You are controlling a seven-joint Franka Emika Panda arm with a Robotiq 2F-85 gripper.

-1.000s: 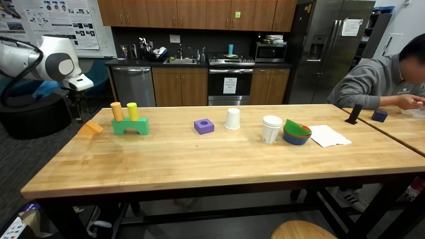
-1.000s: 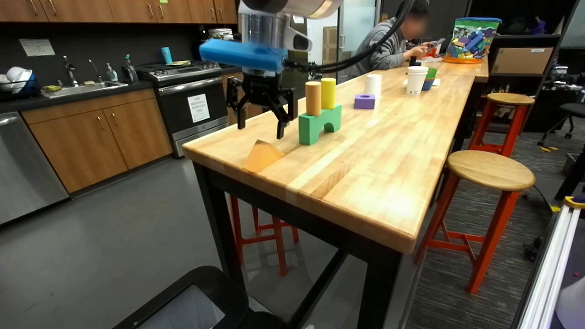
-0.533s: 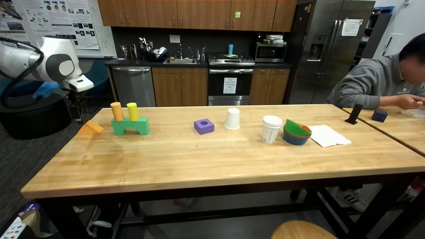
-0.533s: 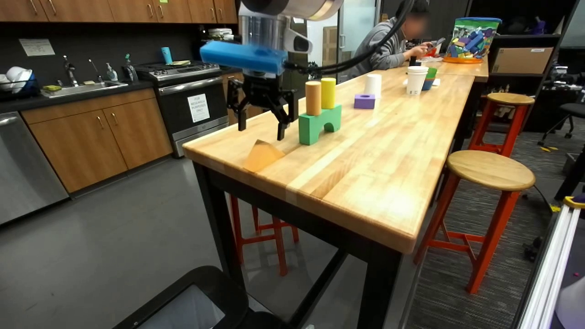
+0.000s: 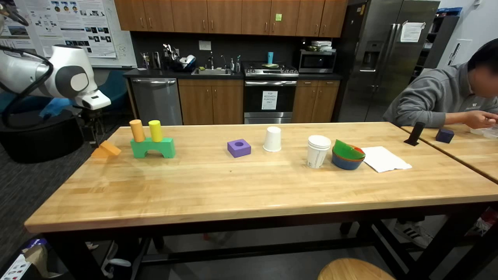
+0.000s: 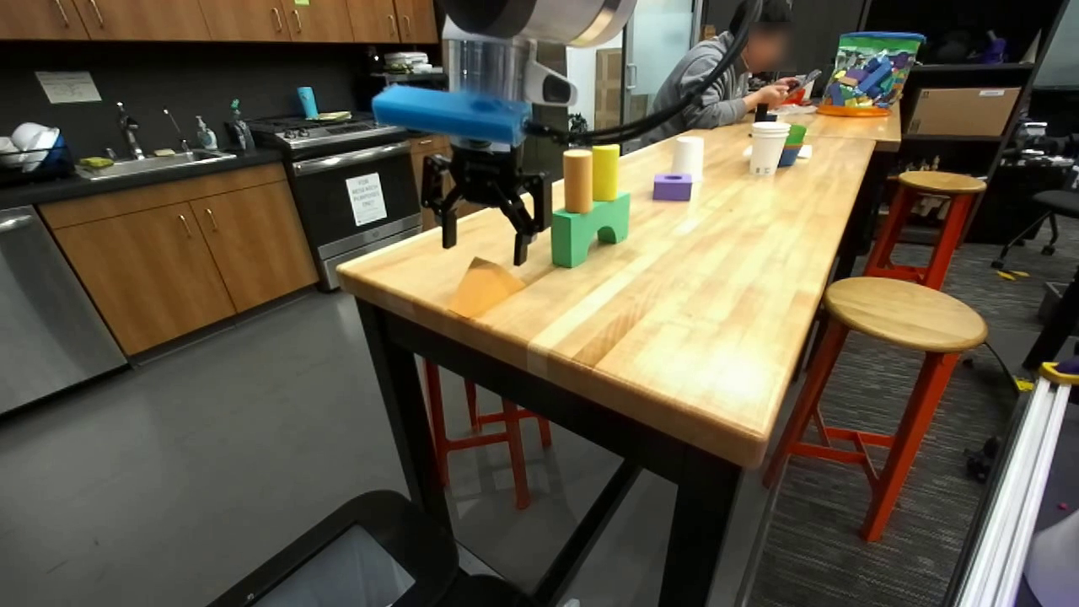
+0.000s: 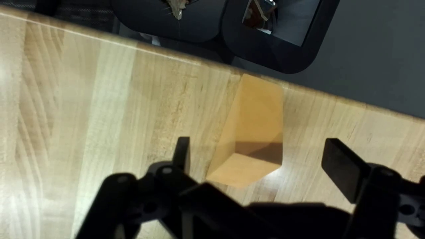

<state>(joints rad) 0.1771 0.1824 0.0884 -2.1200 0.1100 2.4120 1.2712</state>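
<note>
1. So the gripper [image 6: 485, 249] is fully released, jaws spread wide, hanging over one end of the wooden table [image 6: 674, 320].
2. Closest thing to it is the orange wedge block [image 7: 259, 113], lying on the table near the edge. In the wrist view it shows between the two fingers [image 7: 345, 169], with wood visible on either side, so they look clear of it.
3. Near the wedge there's a green arch block [image 6: 577, 236] standing like a little bridge, with an orange cylinder [image 6: 578, 181] and a yellow cylinder [image 6: 605, 173] upright on top.
4. Further along, well apart from the gripper: a purple block [image 5: 241, 151] with a round hole in its top, then an upside-down white cup [image 5: 272, 140].
5. Past those, a stack of white cups [image 5: 318, 151] stands just beside some nested bowls [image 5: 346, 161], the green one tilted on top. White paper [image 5: 385, 158] lies next to them.
6. Some person in a gray sweatshirt [image 5: 424, 97] is leaning over the adjoining table [image 5: 470, 149].
</note>
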